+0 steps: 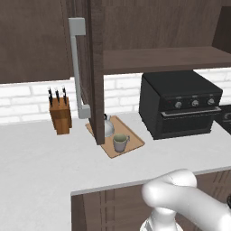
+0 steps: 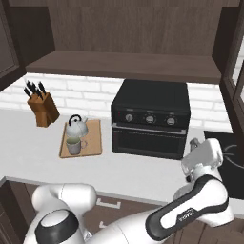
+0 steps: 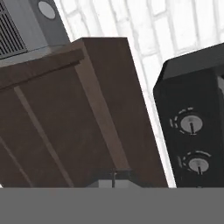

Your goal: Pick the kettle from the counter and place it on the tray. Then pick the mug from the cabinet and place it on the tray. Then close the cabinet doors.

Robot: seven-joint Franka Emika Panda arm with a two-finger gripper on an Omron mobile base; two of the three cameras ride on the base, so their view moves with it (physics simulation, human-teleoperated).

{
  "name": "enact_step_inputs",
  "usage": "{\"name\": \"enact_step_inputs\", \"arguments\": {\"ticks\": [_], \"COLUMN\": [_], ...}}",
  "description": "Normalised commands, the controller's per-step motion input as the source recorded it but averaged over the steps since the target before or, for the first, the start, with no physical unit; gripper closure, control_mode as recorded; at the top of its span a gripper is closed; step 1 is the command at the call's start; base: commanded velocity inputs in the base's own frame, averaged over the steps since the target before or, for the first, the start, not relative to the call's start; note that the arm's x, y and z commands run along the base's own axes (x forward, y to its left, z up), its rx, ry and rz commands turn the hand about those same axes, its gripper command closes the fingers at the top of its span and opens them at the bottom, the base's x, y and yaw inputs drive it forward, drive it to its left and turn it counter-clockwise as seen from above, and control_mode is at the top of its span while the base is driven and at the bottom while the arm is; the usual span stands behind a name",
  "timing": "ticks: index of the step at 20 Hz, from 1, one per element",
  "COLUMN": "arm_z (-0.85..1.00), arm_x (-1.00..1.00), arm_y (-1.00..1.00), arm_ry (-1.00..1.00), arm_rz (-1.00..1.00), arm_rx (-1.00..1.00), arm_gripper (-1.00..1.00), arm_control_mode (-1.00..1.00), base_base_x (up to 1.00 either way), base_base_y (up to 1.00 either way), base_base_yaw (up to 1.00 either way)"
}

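On the tabletop [image 1: 40, 158] you have wide bare surface toward its front edge, with the tray [image 1: 131, 145] lying near the back between the knife block [image 1: 60, 115] and the black oven [image 1: 180, 103]. Kettle [image 2: 76, 126] and mug [image 2: 73, 146] both sit on that tray, the mug in front of the kettle and just beside it. Above, the cabinet [image 2: 128, 64] stands open with its shelf exposed. In the left base view one of the cabinet doors [image 1: 95, 67] swings out over the tabletop, its edge hanging in front of the kettle and its grey bar handle [image 1: 76, 67] facing left. The other door [image 2: 236, 71] runs along the right edge of the right base view.

Your arm bends out to the right of the oven, elbow low at the tabletop's front edge, wrist raised and the hand [image 2: 206, 152] standing beside the oven's right front corner. In the hand view, dark wood panelling sits close ahead, with the oven's dials [image 3: 191, 124] to the right.

Your fingers are pressed together, and nothing shows between them.
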Motion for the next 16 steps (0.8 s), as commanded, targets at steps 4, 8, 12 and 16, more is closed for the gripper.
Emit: {"name": "enact_step_inputs", "arguments": {"ticks": [4,8,12,16], "arm_z": [0.00,0.05,0.14,0.18], "arm_x": [-0.04,-0.01,0.00,0.00], "arm_y": [-0.48,-0.52,-0.53,-0.49], "arm_ry": [-0.25,-0.24,-0.21,-0.11], "arm_rz": [-0.06,-0.05,-0.06,-0.06], "arm_rx": [0.10,0.13,0.19,0.17], "arm_gripper": [1.00,1.00,1.00,1.00], "arm_control_mode": [-1.00,-1.00,-1.00,-1.00], "base_base_x": [0.00,0.00,0.00,0.00], "base_base_y": [0.00,0.00,0.00,0.00], "base_base_yaw": [0.00,0.00,0.00,0.00]}}
